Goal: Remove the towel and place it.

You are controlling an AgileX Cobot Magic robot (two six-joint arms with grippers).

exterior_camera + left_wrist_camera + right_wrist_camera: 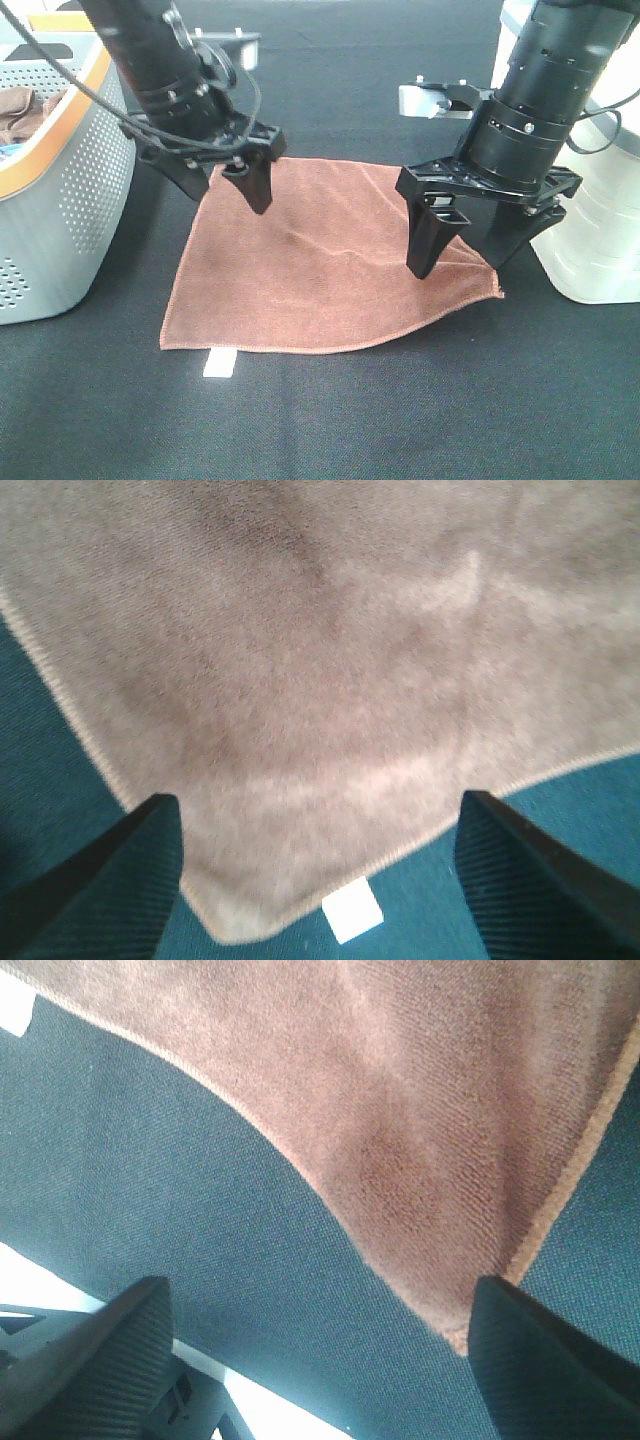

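Towel (320, 265) lies spread flat on the black table cover (400, 420), under and between the two grippers. Nothing holds it.

Look of it: reddish-brown microfibre, roughly four-sided but skewed, with a short, fine nap. A paler stitched border runs along the edges. There are a few shallow creases, one darker smudge-like patch toward the middle, and soft folds fanning toward the corner by the right gripper. A small white tag (217, 364) sticks out from the edge nearest the head camera, lying on the table cover.

Left gripper (228, 195): jaws spread wide, gripping nothing. It hangs at the towel's far-left corner, one finger over the cloth and the other just off its edge (contact with the cloth cannot be judged). Its wrist view shows the towel (320, 680) washed out to a greyish pink, filling the space ahead of the gripper (318, 800), with the tag (353, 912) between the two fingers.

Right gripper (462, 262): also spread wide and empty, poised over the towel's right-hand corner. In its wrist view the towel (400, 1110) narrows to a point toward the gripper (320, 1285), the point lying nearer one finger, and the stitched hem is clear.

Beyond the left gripper is a grey perforated basket (60, 200) with bunched brown cloths (25, 105) inside. Beyond the right gripper is a white container (590, 240).
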